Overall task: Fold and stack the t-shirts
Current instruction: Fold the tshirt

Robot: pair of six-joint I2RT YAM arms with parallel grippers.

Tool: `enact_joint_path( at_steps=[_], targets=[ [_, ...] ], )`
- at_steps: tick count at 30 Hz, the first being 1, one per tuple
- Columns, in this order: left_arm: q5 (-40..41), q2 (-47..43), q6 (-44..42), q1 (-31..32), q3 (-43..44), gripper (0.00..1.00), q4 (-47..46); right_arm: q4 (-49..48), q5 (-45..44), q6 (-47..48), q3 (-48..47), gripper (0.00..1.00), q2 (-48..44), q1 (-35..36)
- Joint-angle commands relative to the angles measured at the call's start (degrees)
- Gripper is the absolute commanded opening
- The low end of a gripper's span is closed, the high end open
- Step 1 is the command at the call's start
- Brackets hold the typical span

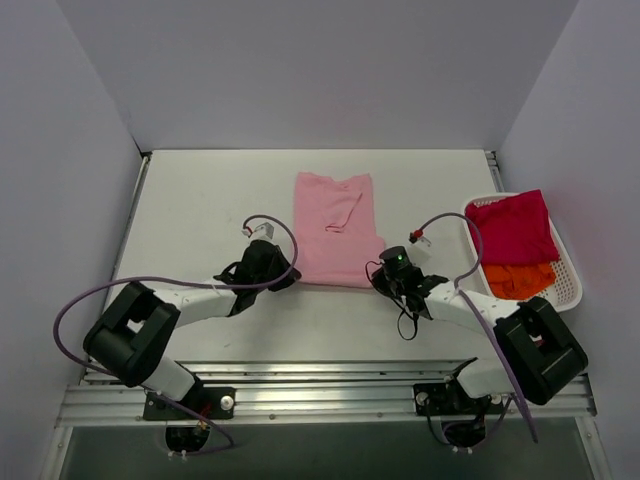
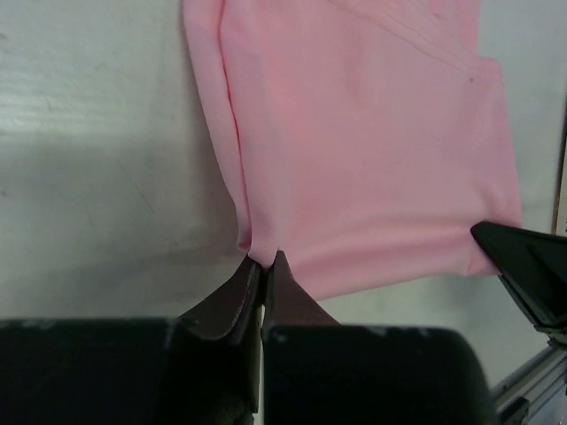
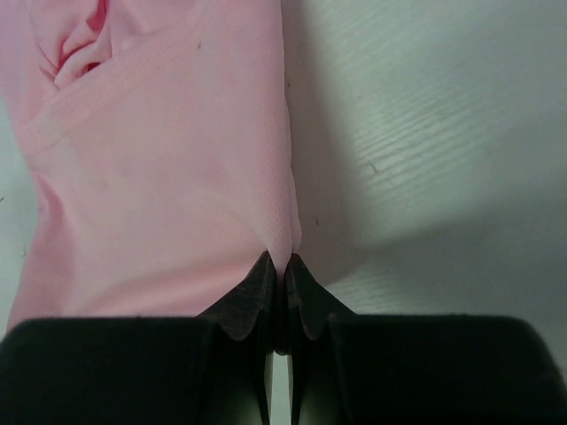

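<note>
1. Flat on the table, about mid-width and just ahead of both arms: a light pink t-shirt, folded into a narrow panel.
2. Runs with its long axis from the near edge toward the far wall. Slightly wider at the near end, with both short ends lying crosswise.
3. Carries a folded-in sleeve on the far half, slanting across the right part. Cannot tell from these views which end holds the neck.
4. At the near-left corner: the left fingers, pressed together and pinching the cloth, which puckers into a small crease at the tips.
5. At the near-right corner: the right fingers, likewise closed tight, with the pink edge tucked into the slit between them.
6. Spans, along its near hem, from one grip to the other.
7. Off to the right, well apart from the pink cloth: a white basket at the table's right edge. Holds a magenta-red t-shirt at the far end and an orange t-shirt at the near end, the two touching.
8. In the left wrist view, at the right border: a dark tip of the other arm beside the opposite hem corner.
</note>
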State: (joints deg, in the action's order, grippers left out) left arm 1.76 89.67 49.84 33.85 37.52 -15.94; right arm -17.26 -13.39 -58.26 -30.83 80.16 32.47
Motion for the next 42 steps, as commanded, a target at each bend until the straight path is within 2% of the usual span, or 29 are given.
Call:
enact_joint_path(
  at_steps=[1, 8, 13, 14, 20, 26, 36, 39, 42],
  targets=[
    [7.1, -6.4, 2.9, 4.2, -2.5, 0.02, 4.9, 9.1, -4.1, 0.8, 1.8, 0.00, -6.8, 0.3],
    [10.3, -12.8, 3.7, 7.8, -1.6, 0.02, 12.0, 15.5, -5.0, 0.9, 1.0, 0.00, -14.8, 0.8],
    [12.8, -13.9, 1.2, 7.6, 4.7, 0.02, 15.9, 16.9, -6.7, 3.3, -6.2, 0.00, -12.8, 0.6],
    [13.4, -13.7, 0.7, 7.3, 6.0, 0.02, 18.7, 17.0, -7.1, 3.7, -7.5, 0.00, -11.2, 0.6],
    [13.7, -10.8, -3.3, 3.8, 15.8, 0.02, 22.5, 16.7, -8.0, 6.4, -17.1, 0.00, -3.4, -0.2],
    [11.7, -7.5, -5.5, 0.5, 22.8, 0.02, 23.6, 16.2, -7.3, 7.7, -23.4, 0.00, 3.0, -1.4],
    [4.5, -2.0, -6.3, -5.6, 28.7, 0.02, 22.1, 15.8, -3.9, 9.5, -31.7, 0.00, 10.5, -4.9],
    [1.0, 2.7, -7.2, -8.6, 33.1, 0.03, 21.6, 15.6, -2.0, 10.2, -35.9, 0.00, 15.3, -7.1],
    [-6.3, 13.0, -7.4, -12.5, 44.8, 0.04, 22.0, 18.9, -6.1, 10.2, -48.1, 0.00, 24.3, -10.1]
  ],
)
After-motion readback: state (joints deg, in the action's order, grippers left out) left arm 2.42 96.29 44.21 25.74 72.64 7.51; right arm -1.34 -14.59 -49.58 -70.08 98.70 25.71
